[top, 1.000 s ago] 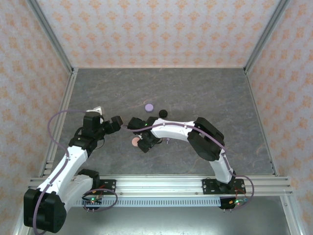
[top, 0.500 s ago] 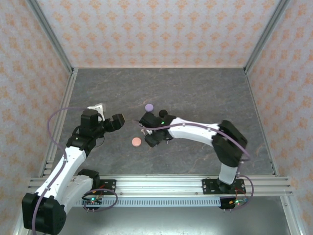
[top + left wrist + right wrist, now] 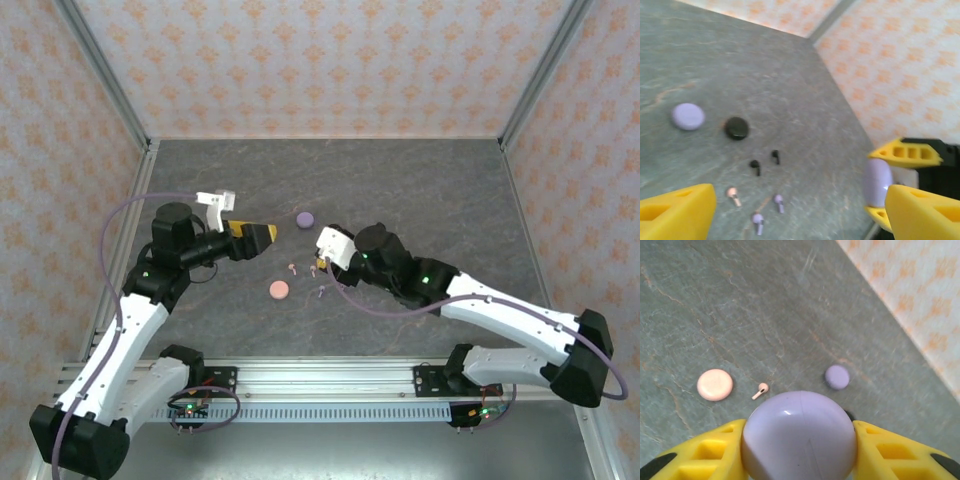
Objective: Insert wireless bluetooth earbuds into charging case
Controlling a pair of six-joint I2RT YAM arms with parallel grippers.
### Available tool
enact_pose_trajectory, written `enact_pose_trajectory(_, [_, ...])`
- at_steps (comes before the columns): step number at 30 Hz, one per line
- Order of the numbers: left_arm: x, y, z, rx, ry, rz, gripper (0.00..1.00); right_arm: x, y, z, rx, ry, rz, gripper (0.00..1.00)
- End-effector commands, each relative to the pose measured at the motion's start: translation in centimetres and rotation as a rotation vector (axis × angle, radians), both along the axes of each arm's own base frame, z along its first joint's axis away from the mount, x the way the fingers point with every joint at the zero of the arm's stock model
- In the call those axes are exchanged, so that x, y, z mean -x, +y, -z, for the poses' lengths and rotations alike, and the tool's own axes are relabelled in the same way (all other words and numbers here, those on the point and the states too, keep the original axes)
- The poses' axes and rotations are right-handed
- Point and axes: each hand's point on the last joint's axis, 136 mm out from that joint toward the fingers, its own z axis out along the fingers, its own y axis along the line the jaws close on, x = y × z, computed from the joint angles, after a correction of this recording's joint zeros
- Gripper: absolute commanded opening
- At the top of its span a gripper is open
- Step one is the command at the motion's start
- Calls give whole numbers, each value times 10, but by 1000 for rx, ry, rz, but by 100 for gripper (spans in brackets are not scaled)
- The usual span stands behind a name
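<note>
Grey marbled tabletop (image 3: 400,190), orange-patterned walls (image 3: 320,60); pink earbud (image 3: 760,389) lies stem toward the pink case (image 3: 715,384); right gripper (image 3: 800,452) clamps lilac case (image 3: 800,427), left gripper (image 3: 800,200) gapes empty.

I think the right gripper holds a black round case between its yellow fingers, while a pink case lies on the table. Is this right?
Not quite. The right wrist view shows that the round case held by the right gripper is lilac, not black. The pink case does lie on the table.
</note>
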Motion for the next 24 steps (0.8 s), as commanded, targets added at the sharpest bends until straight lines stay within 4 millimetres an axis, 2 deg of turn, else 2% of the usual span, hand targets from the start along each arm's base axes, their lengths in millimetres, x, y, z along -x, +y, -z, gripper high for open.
enact_pose_trajectory(1, [19, -30, -28, 37, -70, 156, 87, 3, 2, -24, 15, -173, -97, 39])
enact_pose_trajectory(6, [22, -53, -31, 33, -69, 223, 86, 6, 0, -32, 13, -205, -115, 39])
enact_pose_trajectory(15, [27, -92, -21, 31, -49, 324, 80, 6, 2, -29, 19, -199, -127, 38])
enact_pose_trajectory(19, [28, -105, -18, 31, -41, 360, 74, 6, 3, -28, 24, -194, -127, 38])
enact_pose_trajectory(24, [27, -112, -14, 23, -31, 372, 62, 7, 3, -26, 23, -186, -129, 38])
